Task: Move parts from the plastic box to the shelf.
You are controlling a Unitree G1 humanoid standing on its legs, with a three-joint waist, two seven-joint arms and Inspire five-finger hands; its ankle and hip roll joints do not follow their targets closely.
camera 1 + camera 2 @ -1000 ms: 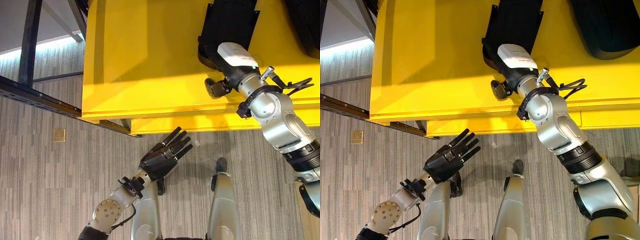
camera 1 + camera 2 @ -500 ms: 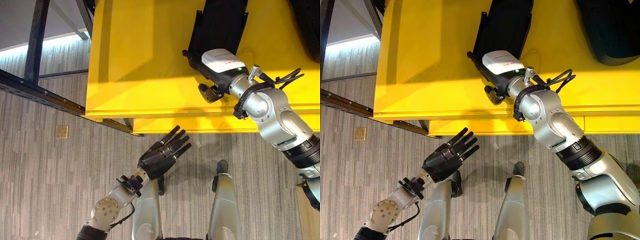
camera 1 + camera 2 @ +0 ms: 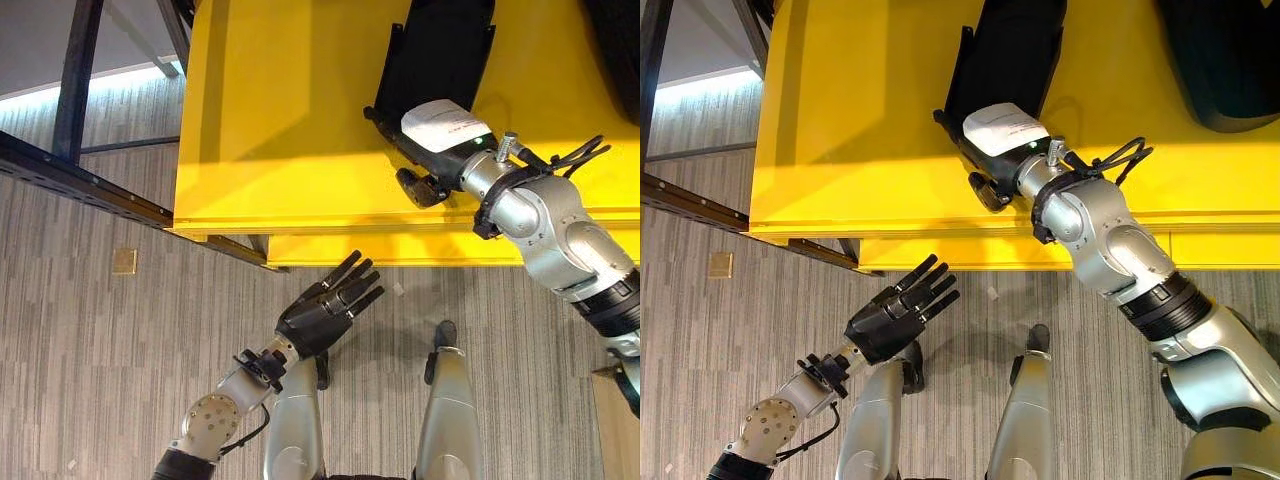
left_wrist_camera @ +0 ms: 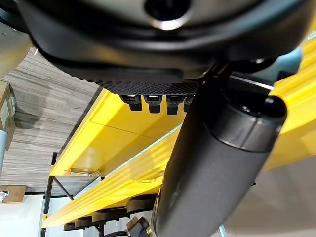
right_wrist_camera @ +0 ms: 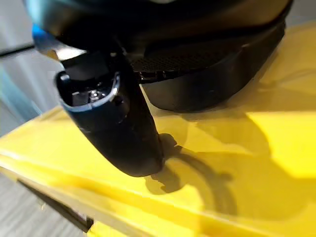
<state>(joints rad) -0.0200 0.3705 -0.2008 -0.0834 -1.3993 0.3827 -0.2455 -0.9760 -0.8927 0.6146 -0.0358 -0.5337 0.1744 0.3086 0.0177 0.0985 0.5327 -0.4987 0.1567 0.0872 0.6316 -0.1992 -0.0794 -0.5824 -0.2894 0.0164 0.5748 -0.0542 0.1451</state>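
Left eye view: right hand (image 3: 440, 140) sits at upper right of the frame, on the black part (image 3: 440, 50) lying on the yellow shelf (image 3: 280, 120).
Right hand state: fingers lie over or under the part's near end, so I cannot tell whether they grip it or are letting go.
Part: flat on the shelf near its front edge, seemingly being set down there.
Left hand (image 3: 325, 310): lower centre, fingers straight and together, empty, waiting below the shelf over the floor (image 3: 80, 350).
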